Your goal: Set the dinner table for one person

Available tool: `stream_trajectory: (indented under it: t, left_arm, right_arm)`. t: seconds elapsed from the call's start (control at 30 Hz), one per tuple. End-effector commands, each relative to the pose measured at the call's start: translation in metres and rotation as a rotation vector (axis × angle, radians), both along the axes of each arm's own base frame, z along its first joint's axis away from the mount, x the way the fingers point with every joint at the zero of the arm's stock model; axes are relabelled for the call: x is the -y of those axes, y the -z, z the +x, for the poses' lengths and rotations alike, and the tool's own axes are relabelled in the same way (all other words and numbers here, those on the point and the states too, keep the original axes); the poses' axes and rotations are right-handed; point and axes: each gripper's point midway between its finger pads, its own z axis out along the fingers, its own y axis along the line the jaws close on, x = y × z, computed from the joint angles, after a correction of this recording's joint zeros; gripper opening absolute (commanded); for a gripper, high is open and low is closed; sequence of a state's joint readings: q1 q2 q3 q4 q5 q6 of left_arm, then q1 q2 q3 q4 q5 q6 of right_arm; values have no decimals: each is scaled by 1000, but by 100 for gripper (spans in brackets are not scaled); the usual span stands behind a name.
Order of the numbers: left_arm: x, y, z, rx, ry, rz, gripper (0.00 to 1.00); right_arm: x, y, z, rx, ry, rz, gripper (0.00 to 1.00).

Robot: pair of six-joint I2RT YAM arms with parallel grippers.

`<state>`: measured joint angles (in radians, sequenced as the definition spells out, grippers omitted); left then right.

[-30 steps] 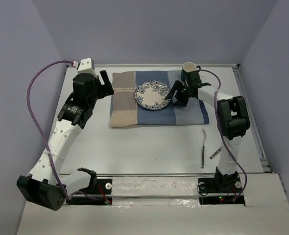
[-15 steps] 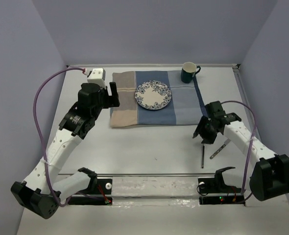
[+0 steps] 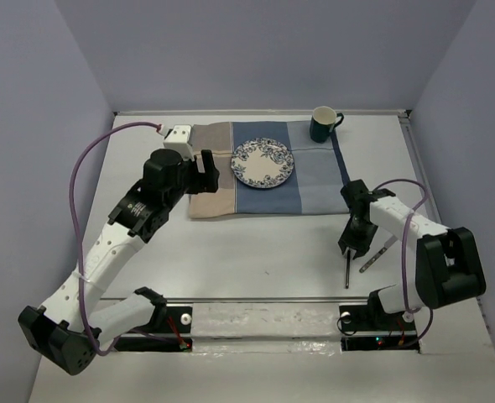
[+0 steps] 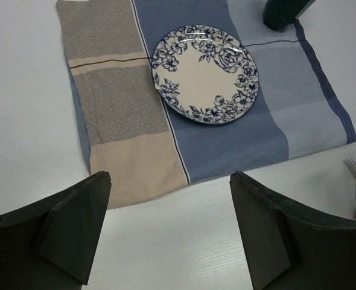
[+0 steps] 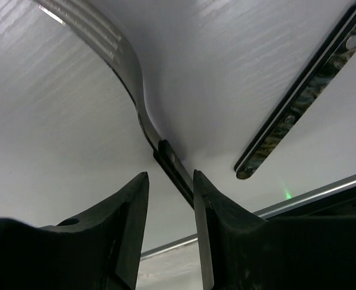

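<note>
Though flat on the dinner table, fork between right fingers

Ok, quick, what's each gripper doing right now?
Left gripper: open, holding nothing.
Right gripper: fingers close on both sides of the fork handle; cannot tell if it grips.

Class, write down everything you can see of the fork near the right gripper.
The fork has shiny metal tines, a curved metal neck and a slim dark handle. It lies flat on the white table, off the cloth. The right gripper straddles its handle, with a gap showing between the fingers.
</note>
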<state>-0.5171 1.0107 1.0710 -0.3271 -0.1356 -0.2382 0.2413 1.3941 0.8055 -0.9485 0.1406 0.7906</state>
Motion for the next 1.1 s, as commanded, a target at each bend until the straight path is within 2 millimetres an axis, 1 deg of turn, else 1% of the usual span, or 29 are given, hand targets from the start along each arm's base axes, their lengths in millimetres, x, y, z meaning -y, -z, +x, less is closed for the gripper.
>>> stream_trajectory:
  t: [0.0,0.07,0.13,0.17,0.2,0.27,0.33,0.4,0.43,0.47,0.5,0.53,0.57,0.6,0.63,0.67,0.7,0.73,0.77,0.8,0.83,0.87,0.9,0.97,1.0,1.03,1.07]
  left_arm:
    - [12,-7,-6,13,59,-57,91]
    - [15,-3,-7,-1,73,-61,91]
    - [18,-2,-9,-9,87,-69,91]
    - [19,-2,-9,-11,91,-73,91]
    - [20,0,-10,-19,91,-80,91]
    - [22,0,-11,-22,98,-94,90]
    - [27,-1,-14,-29,125,-109,88]
    - [41,-4,-21,-36,202,-140,86]
    - [49,-6,-26,-37,244,-153,86]
    - [54,-9,-29,-34,267,-162,85]
    - [59,-10,-32,-33,291,-170,86]
    - [73,-9,-41,-57,368,-197,85]
    - [83,-12,-44,-58,416,-222,85]
    - [93,-7,-46,-84,459,-241,85]
    - [111,-14,-59,-96,550,-296,85]
    - [118,-9,-64,-128,582,-304,84]
    - [128,-14,-65,-122,613,-319,84]
    - [137,-7,-64,-150,630,-311,84]
    - [143,-6,-65,-163,644,-306,85]
    - [151,-11,-67,-163,662,-314,85]
    - [156,-8,-63,-179,661,-324,86]
    - [163,-17,-61,-174,663,-365,86]
    - [168,-16,-59,-186,676,-383,86]
    - [175,-16,-54,-192,674,-397,86]
    - [178,-19,-50,-184,667,-396,86]
    - [180,-14,-44,-189,651,-388,86]
    - [182,-13,-41,-185,644,-381,86]
  right_arm:
    - [12,4,29,69,-31,-73,40]
    - [15,9,36,66,-40,-88,40]
    - [18,18,35,43,-62,-103,40]
    - [17,19,37,49,-68,-101,37]
    - [16,25,36,41,-75,-94,25]
    - [13,24,37,48,-92,-76,0]
    - [8,14,37,71,-115,-42,0]
    - [4,-6,37,114,-131,-10,0]
    - [-4,-31,38,171,-178,23,0]
    - [-6,-45,34,189,-190,43,0]
    - [-20,-75,45,284,-215,102,0]
    - [-26,-89,51,327,-226,133,0]
    - [-32,-102,59,363,-230,162,0]
    - [-48,-112,72,396,-252,225,0]
    - [-59,-136,94,473,-254,265,0]
    - [-72,-146,107,510,-270,302,0]
    - [-86,-163,129,597,-289,345,0]
    - [-101,-175,141,640,-321,394,0]
    - [-117,-185,155,675,-355,417,0]
    - [-128,-198,170,738,-381,459,0]
    - [-140,-203,175,755,-411,488,0]
    - [-153,-213,186,790,-437,516,0]
    - [-160,-219,189,804,-453,552,0]
    - [-180,-230,191,831,-499,604,0]
    - [-194,-239,191,848,-534,641,0]
    - [-198,-242,193,854,-537,664,0]
    - [-208,-244,190,851,-554,690,0]
